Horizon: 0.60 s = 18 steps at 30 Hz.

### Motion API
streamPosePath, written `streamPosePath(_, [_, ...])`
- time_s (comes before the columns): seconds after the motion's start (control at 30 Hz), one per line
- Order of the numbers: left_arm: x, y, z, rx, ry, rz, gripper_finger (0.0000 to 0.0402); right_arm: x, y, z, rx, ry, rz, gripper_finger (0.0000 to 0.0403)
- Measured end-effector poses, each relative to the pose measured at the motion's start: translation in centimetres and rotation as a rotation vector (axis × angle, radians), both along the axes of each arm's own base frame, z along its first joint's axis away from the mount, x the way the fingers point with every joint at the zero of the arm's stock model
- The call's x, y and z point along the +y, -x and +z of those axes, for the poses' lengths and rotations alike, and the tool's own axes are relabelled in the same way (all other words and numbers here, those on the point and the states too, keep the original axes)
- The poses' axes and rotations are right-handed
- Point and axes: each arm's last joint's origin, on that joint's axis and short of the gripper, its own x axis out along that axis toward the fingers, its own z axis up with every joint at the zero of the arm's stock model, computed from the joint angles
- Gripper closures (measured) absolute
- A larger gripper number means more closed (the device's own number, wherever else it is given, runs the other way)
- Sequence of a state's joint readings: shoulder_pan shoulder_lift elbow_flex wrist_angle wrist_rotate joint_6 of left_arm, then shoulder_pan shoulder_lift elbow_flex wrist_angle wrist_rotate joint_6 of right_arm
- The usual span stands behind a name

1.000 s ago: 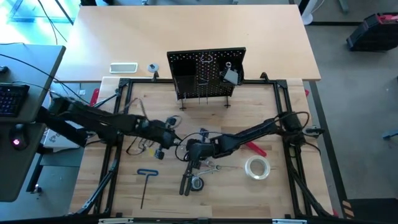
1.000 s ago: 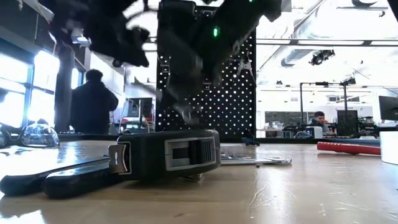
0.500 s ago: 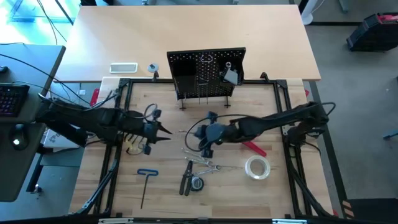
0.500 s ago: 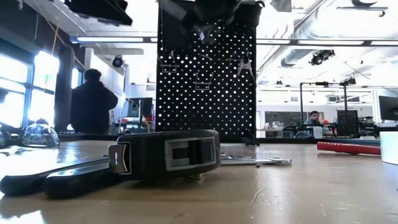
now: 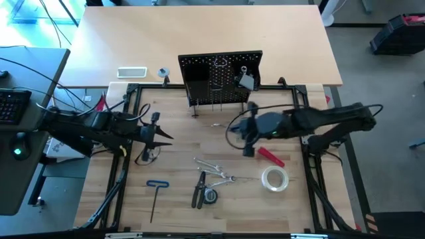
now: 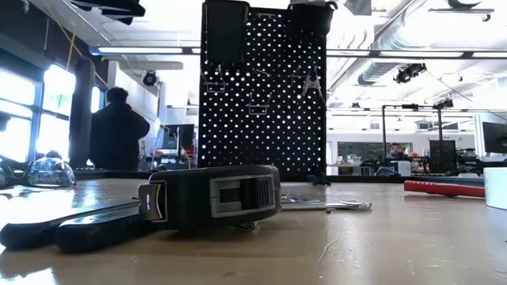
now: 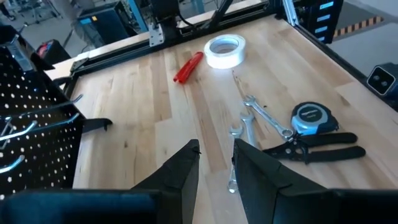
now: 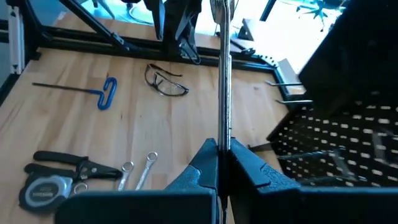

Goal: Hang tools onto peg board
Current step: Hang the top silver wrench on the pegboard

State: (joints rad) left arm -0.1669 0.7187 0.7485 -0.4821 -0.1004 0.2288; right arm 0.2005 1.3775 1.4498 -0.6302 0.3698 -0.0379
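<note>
- High view: the right arm reaches in from the right edge, its right pincer [image 5: 248, 133] held over the table [image 5: 179, 149] just near of the peg board [image 5: 220, 78], which stands upright at the far middle. The left arm lies along the left side, its left pincer [image 5: 163, 136] pointing right beside the safety glasses [image 5: 147, 158]. Bare wood lies open between the two pincers. Pliers [image 5: 198, 189], tape measure [image 5: 210, 196], wrenches [image 5: 211, 167], red-handled tool [image 5: 271, 157], tape roll [image 5: 274, 178] and blue hex key [image 5: 157, 194] lie nearer.
- Low view: the tape measure fills the foreground before the peg board; a person [image 6: 116, 131] stands far left.
- Left wrist view: the left pincer's fingers [image 7: 180, 171] stand slightly apart, holding nothing.
- Right wrist view: the right pincer is clamped on a thin silver wrench [image 8: 224, 68] that stands upright.
</note>
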Motion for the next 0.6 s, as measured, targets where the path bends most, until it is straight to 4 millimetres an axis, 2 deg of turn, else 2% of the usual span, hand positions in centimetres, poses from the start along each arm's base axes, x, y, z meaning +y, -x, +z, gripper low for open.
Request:
streamPosePath(0.27, [0.1, 0.5, 0.2, -0.014, 0.008, -0.01, 0.0309, -0.9, 5.1, 3.0, -0.051, 0.001, 0.035, 0.0399])
streamPosePath(0.6, [0.1, 0.5, 0.2, -0.015, 0.008, -0.011, 0.0309, -1.8, 9.6, 4.5, -0.053, 0.035, 0.08, 0.0399])
